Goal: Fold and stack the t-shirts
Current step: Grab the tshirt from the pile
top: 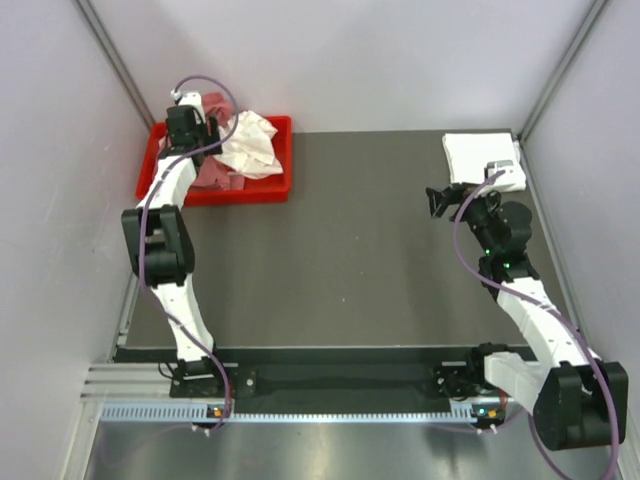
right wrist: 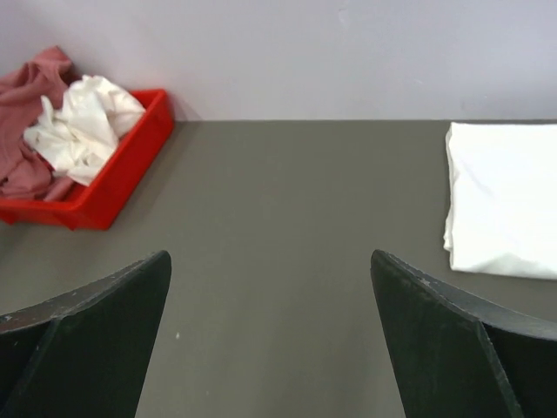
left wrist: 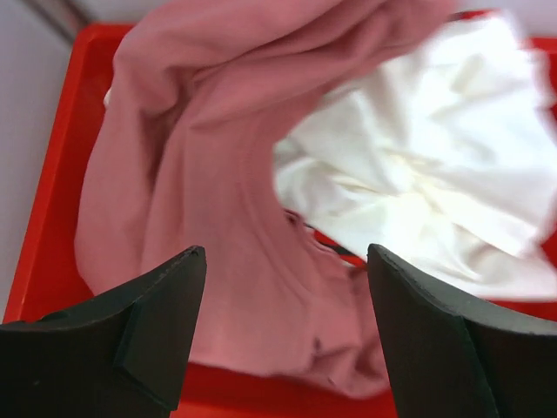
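T-shirts still to fold, a pink t-shirt [left wrist: 200, 174] and a crumpled white t-shirt [left wrist: 435, 157], lie heaped in the red bin [top: 160, 160]. The left gripper [left wrist: 285, 257] hangs over the bin, jaws spread above the pink one, apparently to pick it up. Across the bench [top: 360, 250] from the bin, a folded white t-shirt [top: 480, 158] begins the stack, and the right gripper [right wrist: 270, 261] hovers there, wide open and empty.

Pale lilac-grey walls [top: 350, 60] at 9, 12, 3 o'clock. Dark grey matte tabletop [top: 350, 250]. Silver metal rail [top: 330, 412] along 6 o'clock edge.
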Tool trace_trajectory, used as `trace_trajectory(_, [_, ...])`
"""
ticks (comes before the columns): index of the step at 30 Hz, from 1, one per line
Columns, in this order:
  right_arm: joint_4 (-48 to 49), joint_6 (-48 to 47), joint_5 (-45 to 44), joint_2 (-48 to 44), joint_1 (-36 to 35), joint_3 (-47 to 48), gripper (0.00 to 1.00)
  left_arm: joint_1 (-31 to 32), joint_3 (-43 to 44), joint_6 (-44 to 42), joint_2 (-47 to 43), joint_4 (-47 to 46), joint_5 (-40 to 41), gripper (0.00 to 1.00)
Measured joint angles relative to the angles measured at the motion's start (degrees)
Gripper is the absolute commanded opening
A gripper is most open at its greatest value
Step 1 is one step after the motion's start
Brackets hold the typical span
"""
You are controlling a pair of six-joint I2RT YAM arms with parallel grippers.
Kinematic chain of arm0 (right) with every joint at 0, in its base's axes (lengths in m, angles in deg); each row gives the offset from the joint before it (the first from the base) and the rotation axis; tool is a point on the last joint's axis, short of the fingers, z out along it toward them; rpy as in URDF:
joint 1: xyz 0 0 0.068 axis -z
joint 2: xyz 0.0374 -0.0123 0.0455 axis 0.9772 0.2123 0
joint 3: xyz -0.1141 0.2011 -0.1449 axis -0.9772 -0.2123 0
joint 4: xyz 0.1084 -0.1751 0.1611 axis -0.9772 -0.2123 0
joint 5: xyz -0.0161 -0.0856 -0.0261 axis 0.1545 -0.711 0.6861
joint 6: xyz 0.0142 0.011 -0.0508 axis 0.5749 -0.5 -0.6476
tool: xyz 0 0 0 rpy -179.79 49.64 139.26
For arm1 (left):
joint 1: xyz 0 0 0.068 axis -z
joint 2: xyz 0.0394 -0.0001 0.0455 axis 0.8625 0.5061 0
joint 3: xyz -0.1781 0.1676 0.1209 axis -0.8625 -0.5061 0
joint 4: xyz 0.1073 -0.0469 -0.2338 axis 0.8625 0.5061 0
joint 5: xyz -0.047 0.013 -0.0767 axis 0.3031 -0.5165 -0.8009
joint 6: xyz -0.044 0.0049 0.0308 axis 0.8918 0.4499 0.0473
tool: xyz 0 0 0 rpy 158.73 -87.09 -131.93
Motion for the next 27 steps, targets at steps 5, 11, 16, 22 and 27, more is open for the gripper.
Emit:
trace_trajectory(5, [-5.16,-2.97,-2.29,-2.58,-1.55,-0.04,0.99,-1.84,11.89,-0.2,14.25,6.58,4.72,0.75])
trace_trajectory(11, [-7.54,-4.57,-3.74,-2.91,-2.01,-0.09,0.99,-1.92,14.62,-0.37,19.56,11.28,6.78,0.0])
trace_trajectory(16, [-8.52,-4.96,-4.0,-2.86,-2.49,-0.09,0.99,-1.79,8.48,-0.68,14.08,10.47,6.82,0.0])
trace_trajectory(22, [-8.72,-4.96,-4.04,-2.34,-4.15,-0.04,0.99,-1.79,3.37,-2.19,4.68,11.65,5.44,0.0])
trace_trajectory(27, [-9.88,-5.01,-4.2,-2.34,-6.19,0.76,0.99,-2.19,3.58,-3.34,-2.25,13.57,2.32,0.0])
